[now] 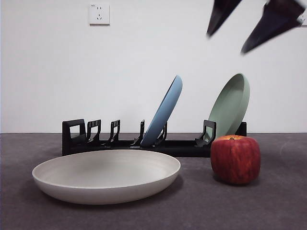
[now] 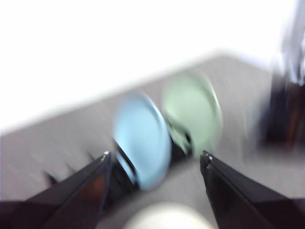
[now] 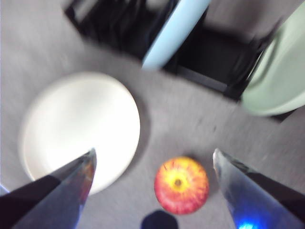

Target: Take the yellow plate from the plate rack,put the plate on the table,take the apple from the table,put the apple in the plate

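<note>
The yellow plate [image 1: 106,175] lies flat on the table [image 1: 268,211], in front of the black plate rack [image 1: 76,136]. The red apple [image 1: 235,159] stands on the table to the plate's right, apart from it. My right gripper [image 1: 226,44] hangs open high above the apple, with nothing between its jaws. The right wrist view looks down on the apple [image 3: 181,185] and the yellow plate [image 3: 78,131] between that open gripper [image 3: 154,151]. My left gripper [image 2: 155,155] is open and empty, shows only in its own blurred wrist view, and faces the rack from short of the yellow plate [image 2: 167,217].
A light blue plate [image 1: 165,111] leans in the middle of the rack and a pale green plate [image 1: 232,103] leans at its right end, just behind the apple. A white wall with a socket [image 1: 99,14] closes the back.
</note>
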`<act>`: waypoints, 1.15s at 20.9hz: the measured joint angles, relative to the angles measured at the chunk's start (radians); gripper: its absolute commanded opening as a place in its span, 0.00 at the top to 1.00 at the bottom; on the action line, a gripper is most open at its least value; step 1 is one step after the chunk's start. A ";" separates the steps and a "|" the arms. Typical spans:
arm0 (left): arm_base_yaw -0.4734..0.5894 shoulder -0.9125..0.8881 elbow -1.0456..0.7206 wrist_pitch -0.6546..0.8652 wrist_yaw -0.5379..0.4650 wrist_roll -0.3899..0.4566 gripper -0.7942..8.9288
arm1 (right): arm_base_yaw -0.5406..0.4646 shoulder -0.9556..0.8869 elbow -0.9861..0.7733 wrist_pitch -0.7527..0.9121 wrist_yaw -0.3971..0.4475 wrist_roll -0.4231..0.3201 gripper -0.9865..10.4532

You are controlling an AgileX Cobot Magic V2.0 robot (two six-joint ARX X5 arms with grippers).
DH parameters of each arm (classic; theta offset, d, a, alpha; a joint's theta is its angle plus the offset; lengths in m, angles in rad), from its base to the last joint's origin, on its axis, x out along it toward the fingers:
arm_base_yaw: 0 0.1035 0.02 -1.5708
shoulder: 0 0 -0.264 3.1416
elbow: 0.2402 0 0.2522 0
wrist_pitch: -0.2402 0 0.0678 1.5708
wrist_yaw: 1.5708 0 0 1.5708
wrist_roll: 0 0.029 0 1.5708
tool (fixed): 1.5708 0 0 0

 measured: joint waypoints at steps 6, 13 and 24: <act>0.000 -0.195 0.070 -0.116 -0.179 0.006 0.60 | 0.055 0.253 0.000 -0.007 0.126 -0.008 0.55; 0.000 -0.231 0.071 -0.213 -0.256 0.010 0.60 | 0.054 0.479 0.000 -0.018 0.126 -0.007 0.56; 0.000 -0.231 0.071 -0.222 -0.259 0.011 0.60 | 0.058 0.513 0.000 -0.048 0.130 0.012 0.92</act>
